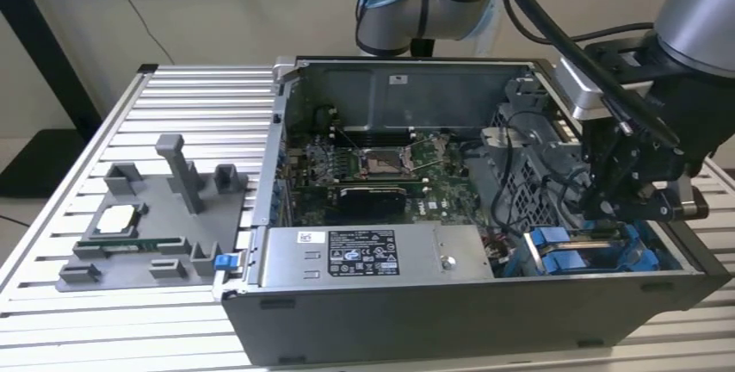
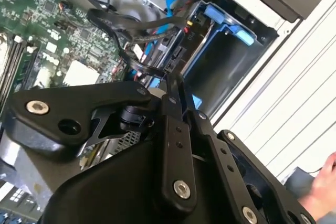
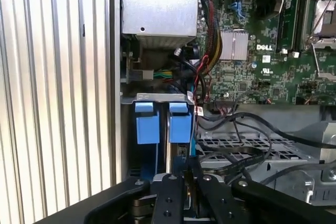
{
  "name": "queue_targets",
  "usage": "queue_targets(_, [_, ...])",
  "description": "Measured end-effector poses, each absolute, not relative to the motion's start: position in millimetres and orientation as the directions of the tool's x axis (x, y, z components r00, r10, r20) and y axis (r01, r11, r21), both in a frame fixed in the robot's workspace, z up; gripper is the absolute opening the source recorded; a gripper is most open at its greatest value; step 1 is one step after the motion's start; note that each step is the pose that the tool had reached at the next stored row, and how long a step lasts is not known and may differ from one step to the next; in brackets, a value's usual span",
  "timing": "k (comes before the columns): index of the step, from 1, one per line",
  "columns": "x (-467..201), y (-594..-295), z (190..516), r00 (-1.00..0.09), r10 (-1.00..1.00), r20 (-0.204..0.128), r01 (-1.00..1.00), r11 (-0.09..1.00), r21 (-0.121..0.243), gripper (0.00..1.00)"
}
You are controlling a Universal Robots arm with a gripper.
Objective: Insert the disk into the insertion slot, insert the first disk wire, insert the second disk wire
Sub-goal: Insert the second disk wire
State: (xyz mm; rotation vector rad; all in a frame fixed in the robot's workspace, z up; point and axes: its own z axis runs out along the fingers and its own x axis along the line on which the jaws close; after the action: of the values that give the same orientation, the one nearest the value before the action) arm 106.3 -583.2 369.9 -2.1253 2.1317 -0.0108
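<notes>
Hanging low over the open computer case (image 1: pixel 460 303), your gripper (image 1: pixel 626 204) sits at the drive corner on the exterior view's right. In the second wrist view its black fingers (image 2: pixel 176 108) come together to a narrow tip right at a loop of black cable (image 2: pixel 134 24), and whether they pinch anything there you cannot tell.

Just beyond the fingertips lies the insertion slot (image 3: pixel 157 124), a grey metal bay with two bright blue tabs side by side; in the first wrist view the gripper (image 3: pixel 181 182) points at the gap by the tab nearer the motherboard. The disk (image 2: pixel 176 51) appears to stand on edge in that bay, its dark end and blue carrier showing in the second wrist view.

Black cables trail from the slot across the perforated grey cage (image 3: pixel 252 142). Past that lies the green motherboard (image 1: pixel 367 170), and near it the grey labelled power-supply box (image 1: pixel 367 256). Outside the case, a grey fixture (image 1: pixel 155 226) rests on the slatted table (image 1: pixel 69 294).
</notes>
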Motion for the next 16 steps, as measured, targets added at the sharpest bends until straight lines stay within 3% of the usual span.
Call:
queue_targets(9, [105,-581,359,0.007,-0.997,-0.081,-0.989,0.005,-0.145,0.00])
queue_targets(16, [104,-580,354,0.007,-0.997,-0.078,-0.988,0.005,-0.154,0.00])
